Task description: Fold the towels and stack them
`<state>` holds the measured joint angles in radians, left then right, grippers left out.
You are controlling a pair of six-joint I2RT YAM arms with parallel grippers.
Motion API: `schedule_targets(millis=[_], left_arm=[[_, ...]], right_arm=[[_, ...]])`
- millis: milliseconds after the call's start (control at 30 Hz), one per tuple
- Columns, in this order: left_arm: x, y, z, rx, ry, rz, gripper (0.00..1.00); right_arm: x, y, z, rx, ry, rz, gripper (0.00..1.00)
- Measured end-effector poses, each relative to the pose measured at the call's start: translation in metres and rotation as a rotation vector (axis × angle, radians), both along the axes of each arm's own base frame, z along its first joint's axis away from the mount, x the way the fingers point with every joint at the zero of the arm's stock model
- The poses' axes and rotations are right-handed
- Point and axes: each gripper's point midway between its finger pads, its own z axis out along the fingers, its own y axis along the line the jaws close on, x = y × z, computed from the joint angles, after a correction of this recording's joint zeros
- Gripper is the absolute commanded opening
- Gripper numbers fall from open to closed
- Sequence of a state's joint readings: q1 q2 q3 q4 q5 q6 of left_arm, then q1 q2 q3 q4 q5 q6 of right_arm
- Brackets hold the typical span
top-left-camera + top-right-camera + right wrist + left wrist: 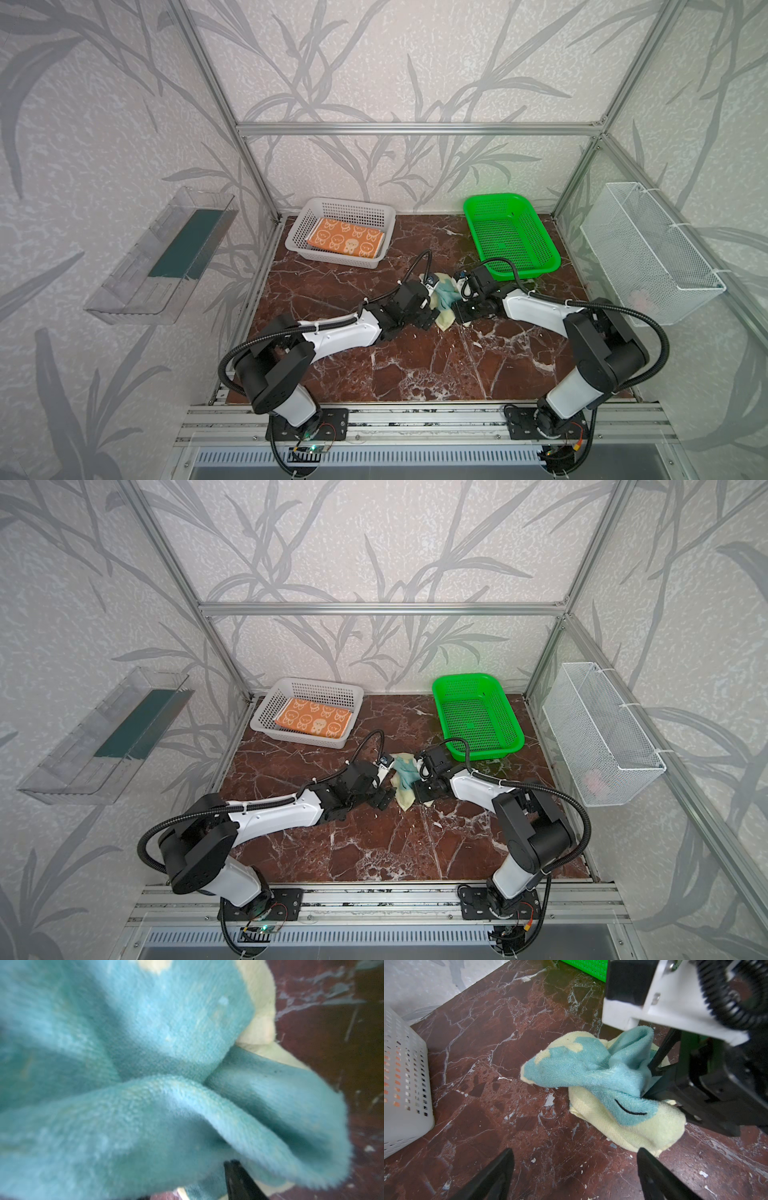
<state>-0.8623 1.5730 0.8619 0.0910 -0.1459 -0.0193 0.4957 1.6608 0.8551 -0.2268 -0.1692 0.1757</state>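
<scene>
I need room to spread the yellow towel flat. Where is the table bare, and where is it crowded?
Bare: the marble on the near side of the yellow towel, and the strip between white basket and green basket. Crowded: the middle, where left claw and right claw flank the towel.

Two towels (345,242) — orange rabbit-print cloth (345,242), crumpled yellow-and-blue cloth (445,293) — one white perforated plastic basket (332,255), one green plastic basket (536,270), one white wire-mesh basket (648,257)

in the middle of both top views, the pale yellow towel (444,319) has a light-blue patch; the left wrist view shows a thin black curve on the blue. upper left, the orange towel (345,242) carries cream rabbit faces, in a pale grey basket (303,216). the green basket (478,208) is bright. the tabletop (415,365) is reddish-brown marble, white-veined.
</scene>
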Motion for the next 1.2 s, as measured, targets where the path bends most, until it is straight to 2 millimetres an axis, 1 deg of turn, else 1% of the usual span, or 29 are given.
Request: schedule_targets(millis=[33, 67, 200, 267, 300, 400, 467, 533, 700, 800, 933, 1033, 1133, 1200], left_arm=[[0.000, 0.000, 0.000, 0.001, -0.001, 0.000, 0.92], [0.000, 0.000, 0.000, 0.003, -0.002, 0.001, 0.92], [0.001, 0.001, 0.000, 0.010, -0.008, 0.003, 0.92], [0.001, 0.002, 0.000, 0.014, -0.011, 0.003, 0.92], [0.001, 0.003, 0.000, 0.018, -0.014, 0.003, 0.92], [0.000, 0.007, -0.001, 0.032, -0.024, 0.007, 0.93], [-0.001, 0.011, -0.001, 0.040, -0.032, 0.013, 0.93], [-0.001, 0.014, 0.001, 0.042, -0.045, 0.018, 0.93], [0.000, 0.017, 0.007, 0.037, -0.075, 0.017, 0.94], [0.000, 0.016, 0.008, 0.035, -0.078, 0.016, 0.94], [-0.002, 0.018, 0.007, 0.030, -0.082, 0.014, 0.94], [-0.005, 0.022, 0.004, 0.038, -0.088, 0.013, 0.94], [-0.005, 0.028, 0.007, 0.046, -0.107, 0.025, 0.94], [-0.006, 0.033, 0.013, 0.041, -0.126, 0.038, 0.94]], right_arm=[[0.001, 0.001, 0.000, 0.002, -0.002, 0.000, 0.50], [0.003, 0.003, 0.001, 0.009, -0.004, -0.002, 0.44], [0.006, 0.006, -0.001, 0.019, 0.000, -0.010, 0.14], [0.006, 0.006, -0.002, 0.018, 0.004, -0.014, 0.08], [0.005, 0.005, -0.002, 0.015, 0.005, -0.014, 0.01], [0.005, 0.004, 0.000, 0.008, 0.003, -0.016, 0.00], [0.004, 0.002, 0.007, 0.002, -0.008, -0.014, 0.00], [0.004, 0.002, 0.019, 0.002, -0.028, -0.010, 0.00], [0.007, 0.009, 0.063, 0.023, -0.127, 0.023, 0.00], [0.008, 0.011, 0.079, 0.028, -0.173, 0.033, 0.00], [0.006, 0.009, 0.085, 0.022, -0.187, 0.039, 0.00], [0.007, 0.011, 0.089, 0.026, -0.192, 0.046, 0.00], [0.013, 0.023, 0.105, 0.042, -0.220, 0.070, 0.00], [0.019, 0.038, 0.119, 0.063, -0.249, 0.099, 0.00]])
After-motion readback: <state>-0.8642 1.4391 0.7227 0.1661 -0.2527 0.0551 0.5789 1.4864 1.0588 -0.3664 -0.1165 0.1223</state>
